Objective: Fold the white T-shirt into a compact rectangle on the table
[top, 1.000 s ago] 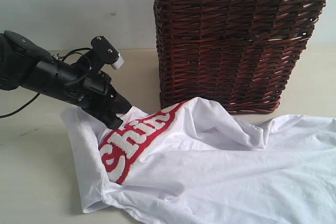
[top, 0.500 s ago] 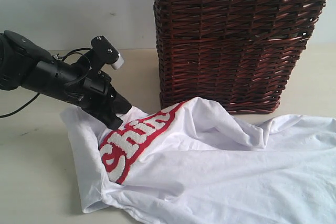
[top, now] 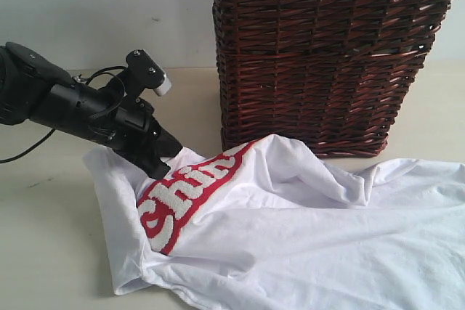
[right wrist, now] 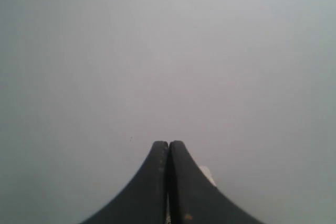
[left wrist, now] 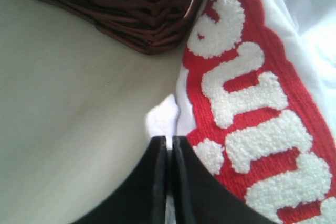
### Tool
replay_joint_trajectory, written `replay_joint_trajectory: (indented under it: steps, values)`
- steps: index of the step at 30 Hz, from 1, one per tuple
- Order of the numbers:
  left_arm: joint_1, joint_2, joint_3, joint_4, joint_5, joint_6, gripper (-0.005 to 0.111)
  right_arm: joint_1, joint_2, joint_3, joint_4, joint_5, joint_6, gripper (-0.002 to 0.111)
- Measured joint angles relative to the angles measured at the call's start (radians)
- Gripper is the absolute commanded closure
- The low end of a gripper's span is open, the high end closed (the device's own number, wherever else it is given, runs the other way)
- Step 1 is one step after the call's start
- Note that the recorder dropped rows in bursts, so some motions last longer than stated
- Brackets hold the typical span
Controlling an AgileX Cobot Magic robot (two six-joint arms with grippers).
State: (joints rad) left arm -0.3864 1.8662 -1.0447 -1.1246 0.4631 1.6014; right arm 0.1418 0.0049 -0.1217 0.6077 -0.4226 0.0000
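Exterior view, big to small: table (top: 43,237) fills the floor of the frame. The wicker basket (top: 327,63) sits at 1 o'clock. The white T-shirt (top: 305,237) lies crumpled on the table from centre to 5 o'clock and runs off the frame at 3 and 6 o'clock. Its far fold touches the basket's base, so it's nowhere near flat. The red strip (top: 190,194) with the lettering runs diagonally near the shirt's 9 o'clock side, facing up. The left gripper (left wrist: 169,140) comes in from 9 o'clock with jaws clamped on the shirt's 10 o'clock edge, right beside the strip. Only a small tuft of cloth (left wrist: 164,119) pokes past the tips, so I'd call the bite shallow. The right gripper (right wrist: 168,144) is pressed closed on nothing, faces blank grey, and is out of the exterior frame. My read is that this step is spread-out, not folding yet. To do it well, drag the pinched edge low and slow toward 9 o'clock, away from the basket so the cloth doesn't snag on the wicker. Keep the strip facing up. Watch the tuft, and if it shrinks, stop and re-grip deeper. 1 arm alone will just slide the whole pile, so bring the right gripper onto the 3 o'clock side for counter-tension, then flatten before fold 1.
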Motion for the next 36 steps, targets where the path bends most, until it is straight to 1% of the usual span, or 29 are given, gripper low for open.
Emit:
replay_joint_trajectory:
  steps: [8, 12, 13, 16, 17, 20, 22, 24, 27, 30, 32, 34, 36]
  values:
    - [0.000, 0.000, 0.000, 0.000, 0.000, 0.000, 0.107, 0.000, 0.000, 0.000, 0.000, 0.112, 0.006, 0.108]
    - [0.000, 0.000, 0.000, 0.000, 0.000, 0.000, 0.107, 0.000, 0.000, 0.000, 0.002, 0.161, -0.039, 0.108]
    - [0.000, 0.000, 0.000, 0.000, 0.000, 0.000, 0.107, 0.000, 0.000, 0.000, 0.004, 0.203, -0.052, 0.108]
    - [0.000, 0.000, 0.000, 0.000, 0.000, 0.000, 0.107, 0.000, 0.047, 0.000, 0.004, 0.462, -0.080, 0.108]
    - [0.000, 0.000, 0.000, 0.000, 0.000, 0.000, 0.107, 0.000, 0.087, 0.000, 0.009, 0.578, -0.082, 0.108]
    - [0.000, 0.000, 0.000, 0.000, 0.000, 0.000, 0.107, 0.002, 0.204, -0.009, 0.033, 0.713, -0.125, 0.108]
    - [0.000, 0.000, 0.000, 0.000, 0.000, 0.000, 0.107, 0.002, 0.285, -0.045, 0.020, 0.730, -0.191, 0.108]
    - [0.000, 0.000, 0.000, 0.000, 0.000, 0.000, 0.107, 0.002, 0.383, -0.093, -0.032, 0.732, -0.273, 0.108]
    - [0.000, 0.000, 0.000, 0.000, 0.000, 0.000, 0.107, 0.002, 0.529, -0.175, -0.189, 0.734, -0.425, 0.108]
    - [0.000, 0.000, 0.000, 0.000, 0.000, 0.000, 0.107, 0.002, 0.683, -0.238, -0.422, 0.750, -0.590, 0.108]
    - [0.000, 0.000, 0.000, 0.000, 0.000, 0.000, 0.107, 0.002, 0.774, -0.249, -0.498, 0.764, -0.647, 0.108]
    - [0.000, 0.000, 0.000, 0.000, 0.000, 0.000, 0.107, 0.002, 0.879, -0.251, -0.510, 0.807, -0.664, 0.108]
    - [0.000, 0.000, 0.000, 0.000, 0.000, 0.000, 0.107, 0.002, 0.990, -0.251, -0.490, 0.888, -0.682, 0.108]
